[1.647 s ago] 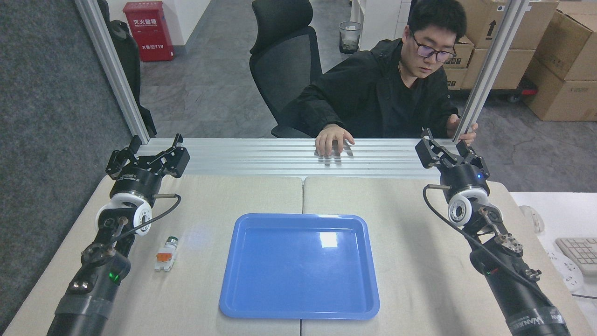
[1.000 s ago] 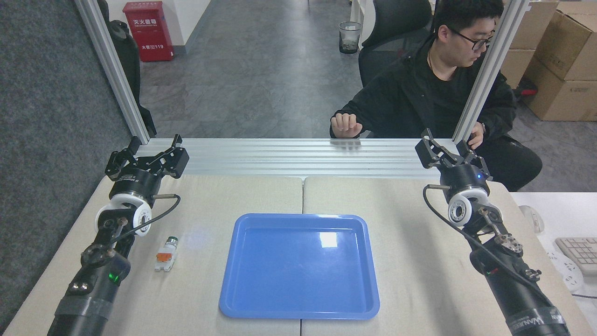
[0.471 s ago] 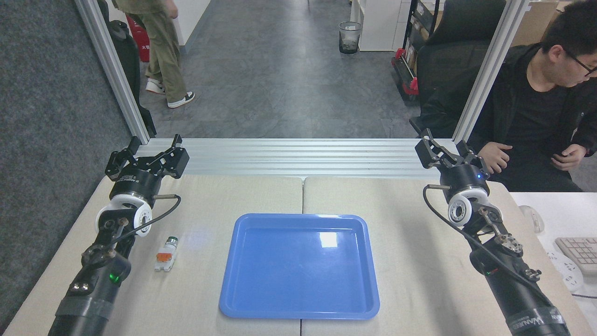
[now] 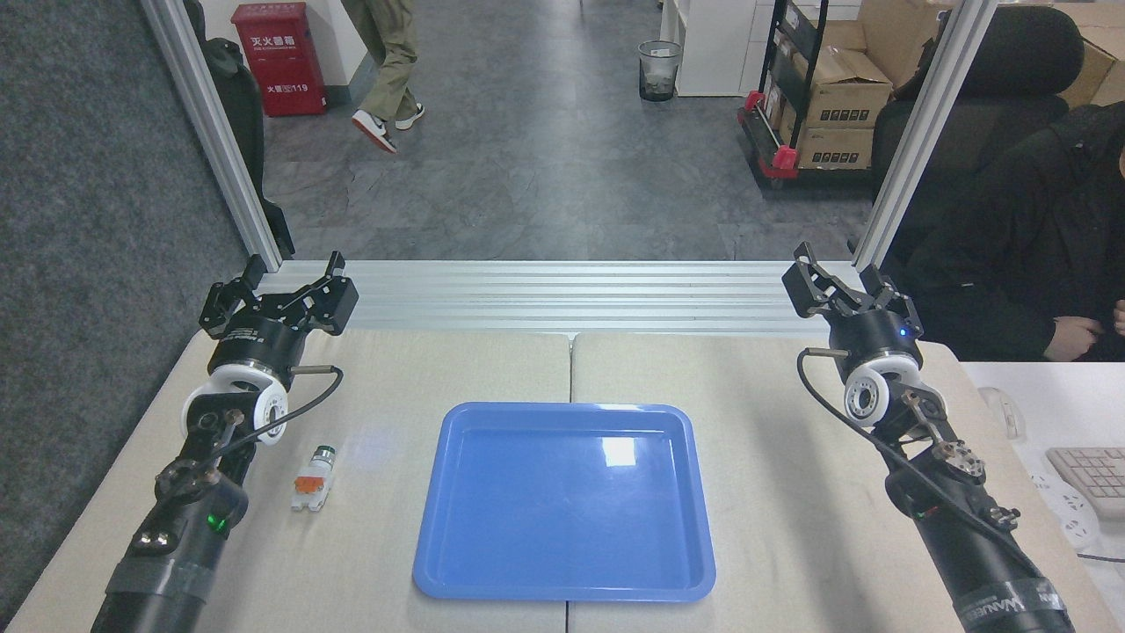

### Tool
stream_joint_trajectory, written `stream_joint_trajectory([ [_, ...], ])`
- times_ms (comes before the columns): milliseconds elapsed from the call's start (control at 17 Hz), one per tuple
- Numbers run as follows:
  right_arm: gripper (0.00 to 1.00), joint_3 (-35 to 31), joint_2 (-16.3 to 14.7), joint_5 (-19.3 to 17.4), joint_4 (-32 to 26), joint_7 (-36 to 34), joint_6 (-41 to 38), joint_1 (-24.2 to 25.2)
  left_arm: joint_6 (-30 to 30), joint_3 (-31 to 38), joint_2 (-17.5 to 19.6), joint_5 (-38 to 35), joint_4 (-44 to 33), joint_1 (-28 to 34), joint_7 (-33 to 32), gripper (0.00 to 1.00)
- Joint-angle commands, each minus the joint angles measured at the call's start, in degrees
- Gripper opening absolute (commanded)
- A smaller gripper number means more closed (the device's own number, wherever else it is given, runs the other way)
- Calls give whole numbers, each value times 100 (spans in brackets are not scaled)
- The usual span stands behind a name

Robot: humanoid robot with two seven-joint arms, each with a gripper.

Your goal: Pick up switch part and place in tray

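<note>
The switch part (image 4: 314, 479) lies flat on the pale surface (image 4: 791, 457), green cap toward the far side, just beside the left arm and well left of the tray (image 4: 564, 591), with a bare strip of surface between it and the tray's left rim. The tray sits at the middle of the surface, straddling the seam where its two halves meet, its near rim close to the near edge. Open surface shows on both sides of the tray and between its far rim and the ribbed aluminium rail (image 4: 562, 294) along the far edge. The left pincer (image 4: 279, 294) hangs over the far-left corner by the rail, its jaws spread and holding nothing, well apart from the switch part. The right pincer (image 4: 842, 283) hangs over the far-right corner, jaws likewise spread and empty. Two slanted aluminium posts rise from the rail's ends. Beyond lies a grey floor with a red cabinet (image 4: 279, 57), a waste bin (image 4: 659, 69), a cart of cardboard boxes (image 4: 826, 88), a walking person's legs (image 4: 387, 61) and a seated person in black (image 4: 1028, 255) at the right. A keyboard (image 4: 1090, 479) lies on the white desk at the right edge.
</note>
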Motion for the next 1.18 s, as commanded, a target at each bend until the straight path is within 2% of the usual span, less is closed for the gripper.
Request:
stream_joint_trajectory([
  [0, 99, 0, 0, 0, 0, -7, 1, 1, -7, -27, -8, -21, -6, 110, -5, 100],
  [412, 99, 0, 0, 0, 0, 2, 1, 1, 37, 183, 71, -424, -207, 1576, 258, 100],
  [647, 99, 0, 0, 0, 0, 2, 1, 1, 370, 184, -104, -759, -655, 1859, 188, 100],
  [824, 99, 0, 0, 0, 0, 2, 1, 1, 406, 184, -280, -838, -990, 2193, 153, 100],
  [941, 99, 0, 0, 0, 0, -7, 1, 1, 415, 175, -280, -987, -939, 2316, 153, 100],
  [1118, 99, 0, 0, 0, 0, -7, 1, 1, 616, 175, -341, -1250, -448, 2466, 188, 100],
])
